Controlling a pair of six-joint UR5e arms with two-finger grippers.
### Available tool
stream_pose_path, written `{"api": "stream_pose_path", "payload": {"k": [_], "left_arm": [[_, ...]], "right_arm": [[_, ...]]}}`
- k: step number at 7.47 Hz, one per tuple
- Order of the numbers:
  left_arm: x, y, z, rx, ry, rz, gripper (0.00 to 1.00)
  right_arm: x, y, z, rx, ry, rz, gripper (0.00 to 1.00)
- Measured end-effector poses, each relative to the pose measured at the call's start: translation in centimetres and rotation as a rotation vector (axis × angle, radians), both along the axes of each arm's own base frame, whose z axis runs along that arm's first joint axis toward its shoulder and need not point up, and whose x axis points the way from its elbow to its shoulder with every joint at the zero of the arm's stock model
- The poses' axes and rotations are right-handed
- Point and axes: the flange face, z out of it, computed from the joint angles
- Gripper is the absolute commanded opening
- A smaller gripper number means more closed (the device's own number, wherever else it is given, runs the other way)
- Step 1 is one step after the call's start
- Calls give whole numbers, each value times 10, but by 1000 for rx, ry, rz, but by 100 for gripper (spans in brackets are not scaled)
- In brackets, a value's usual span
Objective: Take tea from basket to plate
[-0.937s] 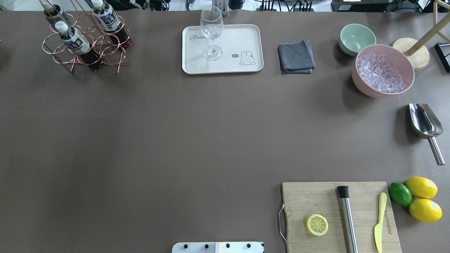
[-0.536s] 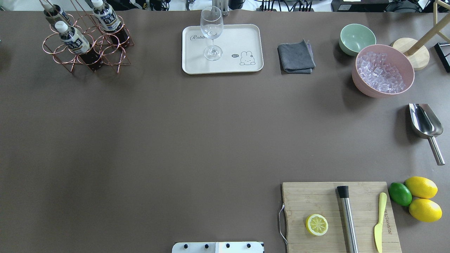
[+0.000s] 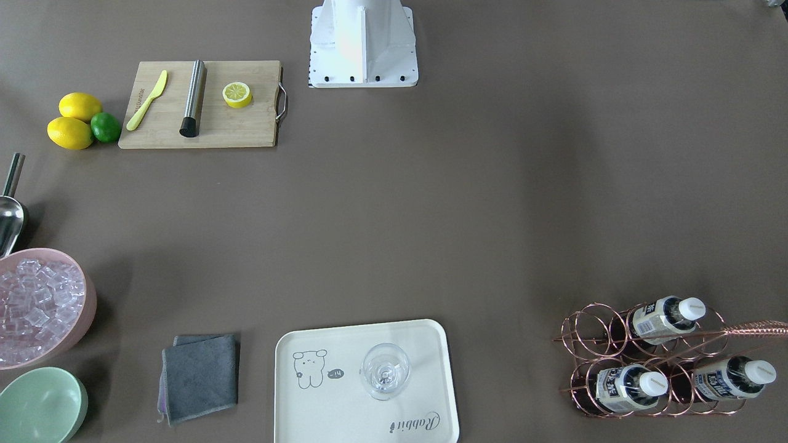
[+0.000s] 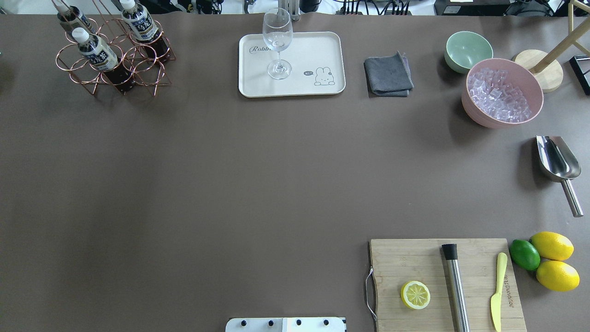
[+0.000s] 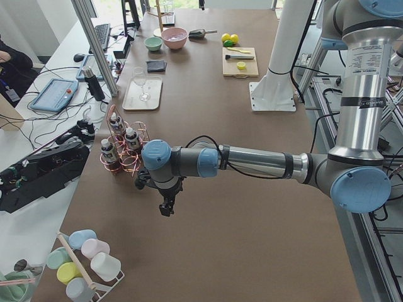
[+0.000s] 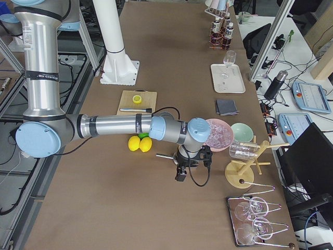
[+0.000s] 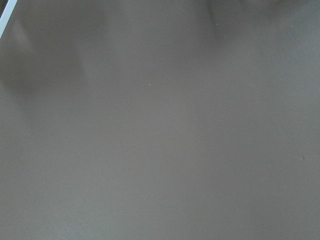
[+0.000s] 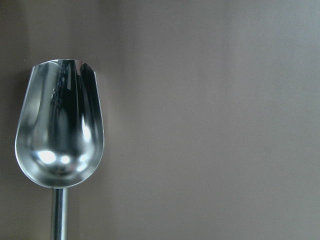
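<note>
From across the table, facing the robot: rose-gold basket (image 3: 652, 357) low on the right of the brown table (image 3: 492, 215), with three tea bottles (image 3: 662, 320) inside, each in its own ring, white caps up. Cream plate (image 3: 345, 406) well apart from it, toward the middle, carrying a wine glass (image 3: 385, 371) beside the rabbit drawing. Further along, a grey cloth (image 3: 200, 375), a pink bowl (image 3: 91, 304) of ice and a green bowl (image 3: 37, 406). From overhead: basket in the far left corner with all the tea in it, plate at the far middle, cutting board (image 4: 405, 263) near on the right. From the left end: left gripper (image 5: 167, 207) hanging over the table near the basket, fingers pointing down, their spread impossible to tell from here. From the right end: right gripper (image 6: 180, 174) hanging over the table near the pink bowl, finger spread likewise impossible to tell. Left wrist: bare brown table. Right wrist: shiny metal scoop (image 8: 60, 125) lying on the table, handle running off the bottom edge
</note>
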Motion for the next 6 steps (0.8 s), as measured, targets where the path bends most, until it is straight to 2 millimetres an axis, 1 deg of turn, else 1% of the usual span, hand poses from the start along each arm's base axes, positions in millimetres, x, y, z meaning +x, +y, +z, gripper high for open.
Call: {"api": "stream_pose_path", "payload": {"k": [3,4,6], "left_arm": [[0,0,0,5,0,2,98],[0,-4,-5,19,0,5,98],[1,-23,-25,88,1,31,98]], "right_arm": [[0,0,0,1,1,-1,100],[0,-2,-3,6,0,-1,100],[0,-4,-6,12,-1,0,100]]}}
